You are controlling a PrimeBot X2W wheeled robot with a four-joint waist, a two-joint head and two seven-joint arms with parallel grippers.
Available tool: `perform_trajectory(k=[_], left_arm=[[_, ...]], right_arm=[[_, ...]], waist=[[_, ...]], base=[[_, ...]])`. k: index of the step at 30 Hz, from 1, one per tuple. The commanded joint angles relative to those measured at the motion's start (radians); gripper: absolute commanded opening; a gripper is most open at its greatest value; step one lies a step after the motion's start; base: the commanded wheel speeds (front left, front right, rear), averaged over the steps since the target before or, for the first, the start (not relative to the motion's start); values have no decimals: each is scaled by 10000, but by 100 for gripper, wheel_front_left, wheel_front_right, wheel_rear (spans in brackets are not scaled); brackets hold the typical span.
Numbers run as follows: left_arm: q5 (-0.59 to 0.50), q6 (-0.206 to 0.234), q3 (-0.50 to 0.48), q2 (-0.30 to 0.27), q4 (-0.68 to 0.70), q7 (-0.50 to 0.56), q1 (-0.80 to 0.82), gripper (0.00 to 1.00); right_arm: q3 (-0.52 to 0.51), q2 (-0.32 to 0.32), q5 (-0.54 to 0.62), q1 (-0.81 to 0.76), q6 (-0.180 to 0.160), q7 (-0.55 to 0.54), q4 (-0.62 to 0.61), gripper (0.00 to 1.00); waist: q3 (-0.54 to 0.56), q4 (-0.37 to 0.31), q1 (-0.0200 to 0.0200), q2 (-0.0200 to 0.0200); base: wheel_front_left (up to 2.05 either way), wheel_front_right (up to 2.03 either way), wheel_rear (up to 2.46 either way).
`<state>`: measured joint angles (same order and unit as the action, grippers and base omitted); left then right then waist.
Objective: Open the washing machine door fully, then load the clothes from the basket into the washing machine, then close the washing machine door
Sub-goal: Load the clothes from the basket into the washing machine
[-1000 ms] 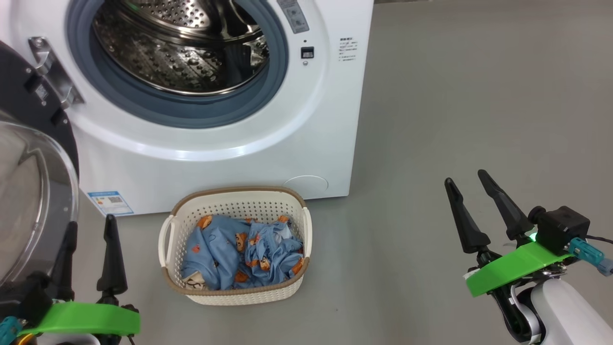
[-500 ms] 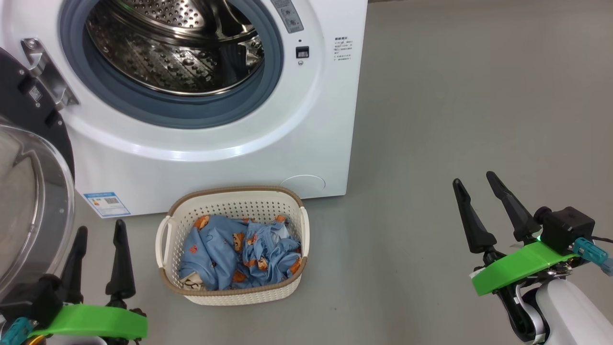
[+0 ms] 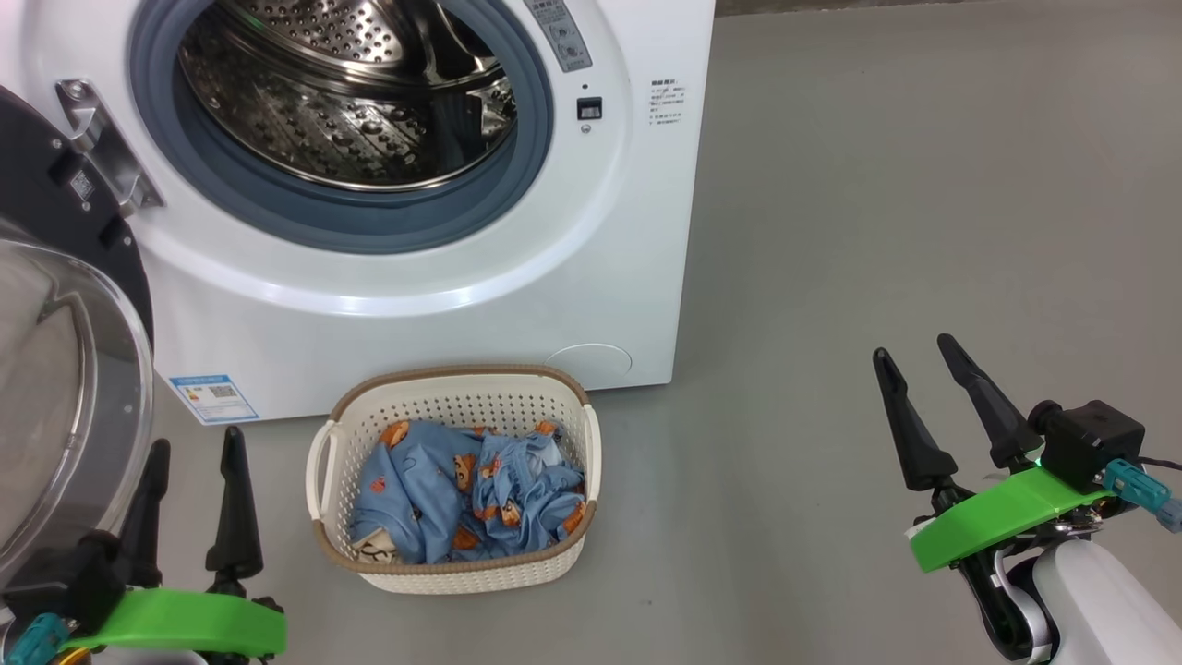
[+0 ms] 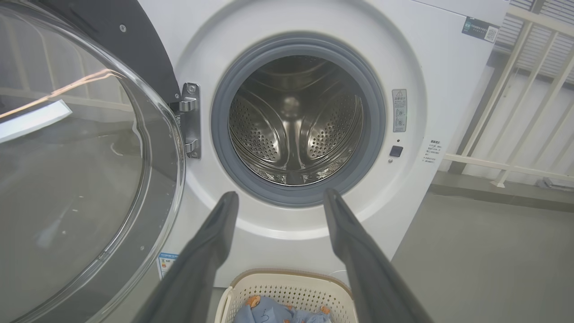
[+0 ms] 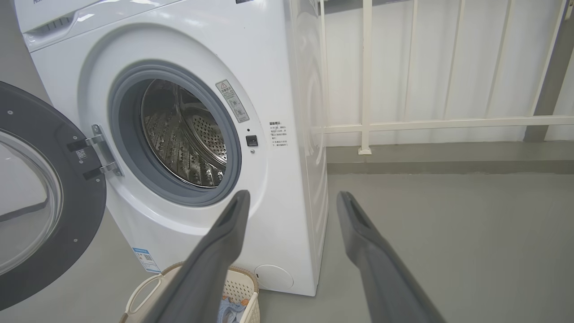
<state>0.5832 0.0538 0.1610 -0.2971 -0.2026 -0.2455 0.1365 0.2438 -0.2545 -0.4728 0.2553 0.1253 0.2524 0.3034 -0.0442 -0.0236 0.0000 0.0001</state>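
My left hand (image 3: 196, 439) and right hand (image 3: 912, 346) are both spread wide and empty, so I should dip low into the basket (image 3: 443, 406) in front of the washer (image 3: 416, 314) and pinch the clothes (image 3: 471, 489) deep.

Blk fingers (image 3: 910, 434), green mounts (image 3: 997, 522) (teal plugs (image 3: 1128, 482))

The washing machine door (image 3: 65, 305) hangs swung wide left of the white washing machine (image 3: 443, 305), and bear-print blue clothes (image 3: 466, 494) sit crumpled in the cream basket (image 3: 462, 574) below.
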Motion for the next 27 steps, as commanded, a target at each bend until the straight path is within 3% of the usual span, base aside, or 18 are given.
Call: perform_trajectory(k=[1, 27], left_arm=[[-82, 49, -331, -294, 245, -90, 178, 100], [-37, 145, -159, -435, 71, 23, 262, 100]], right_arm=[[134, -146, 176, 52, 54, 94, -189, 100], [8, -75, 157, 66, 54, 94, -274, 100]], waist=[[9, 4, 0, -1], [-118, 77, 0, -1]], base=[[0, 0, 0], [0, 0, 0]])
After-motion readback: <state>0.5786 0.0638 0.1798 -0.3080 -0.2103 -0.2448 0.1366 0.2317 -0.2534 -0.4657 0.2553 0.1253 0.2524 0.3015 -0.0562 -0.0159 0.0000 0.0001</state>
